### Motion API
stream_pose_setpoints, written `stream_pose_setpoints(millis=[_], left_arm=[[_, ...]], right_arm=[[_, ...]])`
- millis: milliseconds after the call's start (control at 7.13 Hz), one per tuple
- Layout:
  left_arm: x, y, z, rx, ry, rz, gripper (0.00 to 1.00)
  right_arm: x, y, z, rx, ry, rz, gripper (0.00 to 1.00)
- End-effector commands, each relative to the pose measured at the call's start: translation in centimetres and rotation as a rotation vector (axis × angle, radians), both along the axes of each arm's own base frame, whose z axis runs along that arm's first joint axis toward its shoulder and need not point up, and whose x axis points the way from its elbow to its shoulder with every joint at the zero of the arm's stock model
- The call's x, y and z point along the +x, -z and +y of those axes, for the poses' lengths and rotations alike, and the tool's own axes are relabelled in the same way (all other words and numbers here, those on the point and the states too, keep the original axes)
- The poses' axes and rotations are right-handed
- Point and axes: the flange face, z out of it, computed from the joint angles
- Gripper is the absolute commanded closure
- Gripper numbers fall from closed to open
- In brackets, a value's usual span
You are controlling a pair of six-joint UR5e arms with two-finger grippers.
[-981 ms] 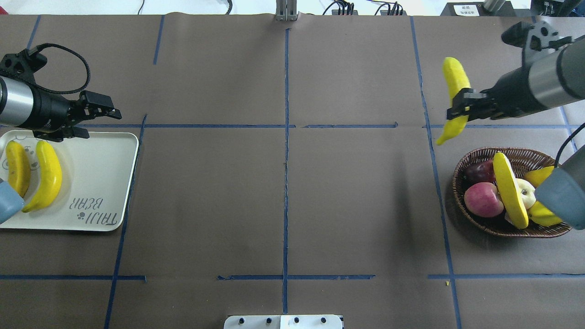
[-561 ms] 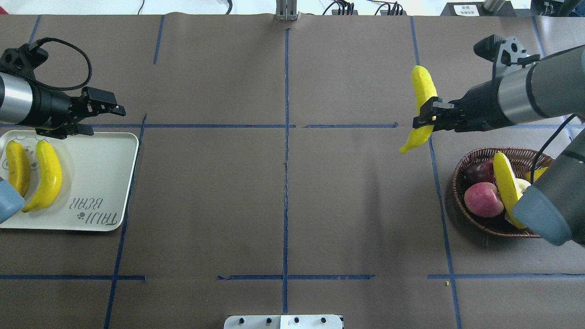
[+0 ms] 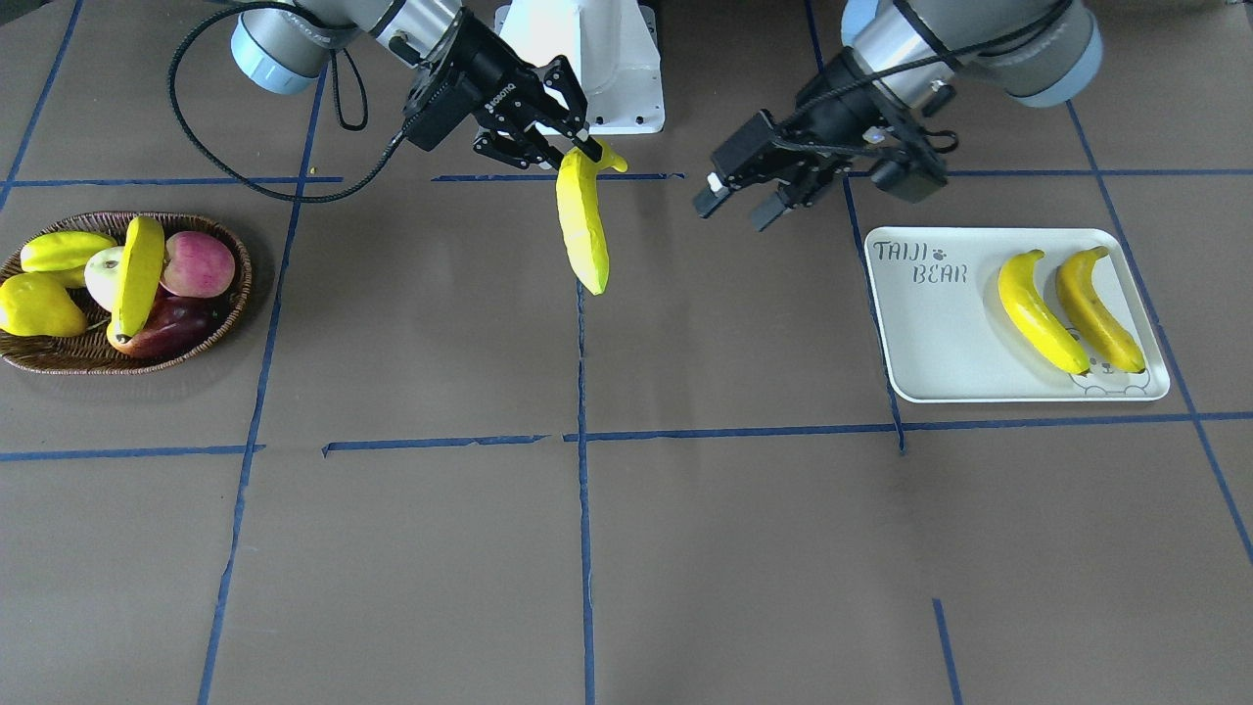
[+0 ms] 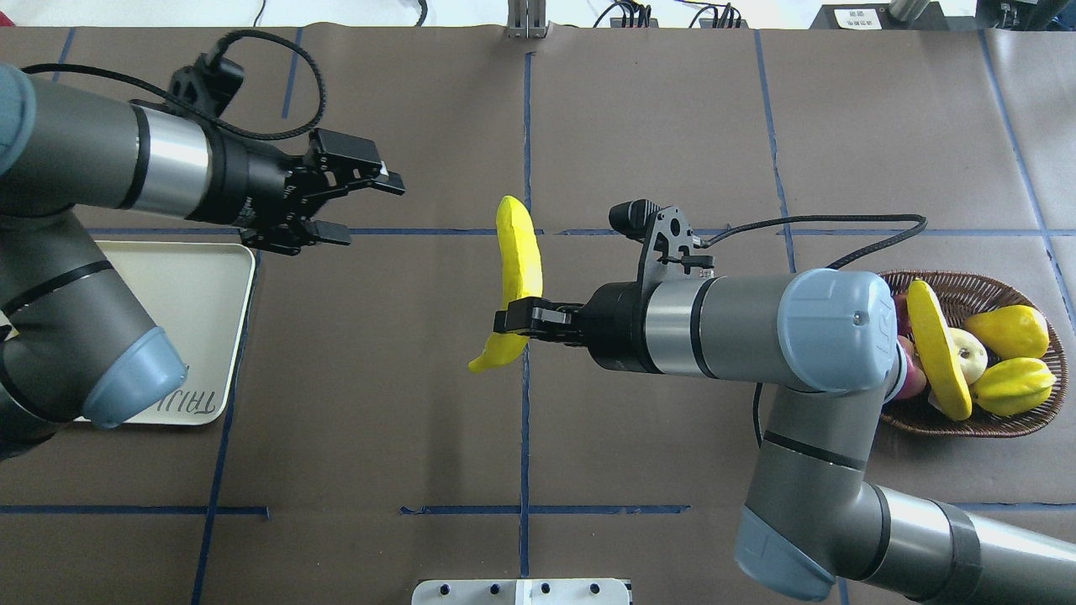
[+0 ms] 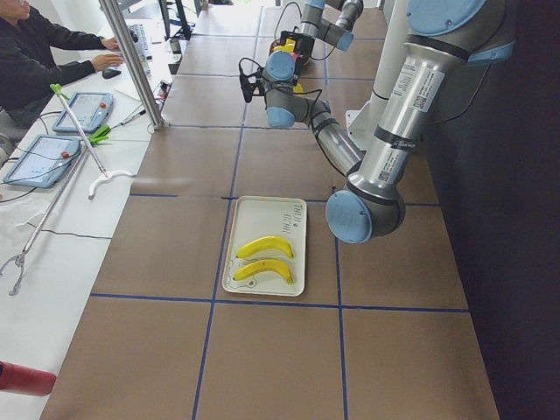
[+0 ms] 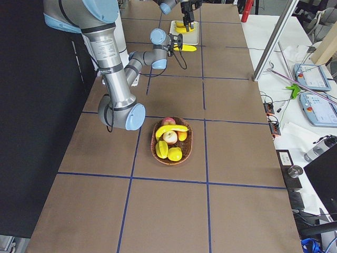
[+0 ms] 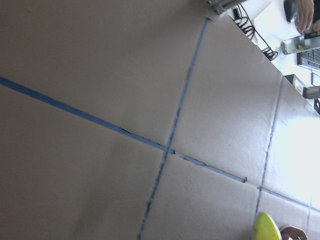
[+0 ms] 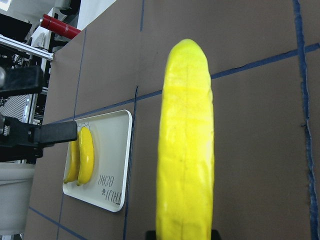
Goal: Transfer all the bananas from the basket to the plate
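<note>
Bright yellow is being shown by the bananas (image 3: 583, 230), brown wicker weave by the basket (image 3: 88, 363), pale grey-white by the plate (image 3: 940, 333).

held banana (image 3: 582, 230) to plate (image 3: 940, 333): my left pincer (image 3: 732, 208) hangs between | two bananas (image 3: 1041, 311) fill bear end, lettering end free

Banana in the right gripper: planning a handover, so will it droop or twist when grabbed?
Probably stiff: the banana shows no sag though the right gripper pinches it off-centre. That long overhang could make it pivot if nudged.
</note>
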Motion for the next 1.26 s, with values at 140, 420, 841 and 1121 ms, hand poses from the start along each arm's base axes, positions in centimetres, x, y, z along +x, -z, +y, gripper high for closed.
stream_pose_setpoints(millis=[140,420,841,1121], left_arm=[[5.2,3.1,1.6,-0.027,-0.071,0.036,0.02],[5.8,2.8,1.5,-0.032,-0.075,0.028,0.04],[7.4,2.8,1.1,-0.038,-0.086,0.019,0.07],[8.3,2.4,1.5,-0.018,-0.100,0.043,0.41]], right_arm=[[-0.2,0.8,0.7,0.006,0.012,-0.018,0.99],[-0.2,1.2,1.0,0.010,0.018,-0.023,0.99],[-0.5,1.5,1.7,0.014,0.025,-0.030,0.99],[-0.5,1.5,1.7,0.016,0.024,-0.030,0.99]])
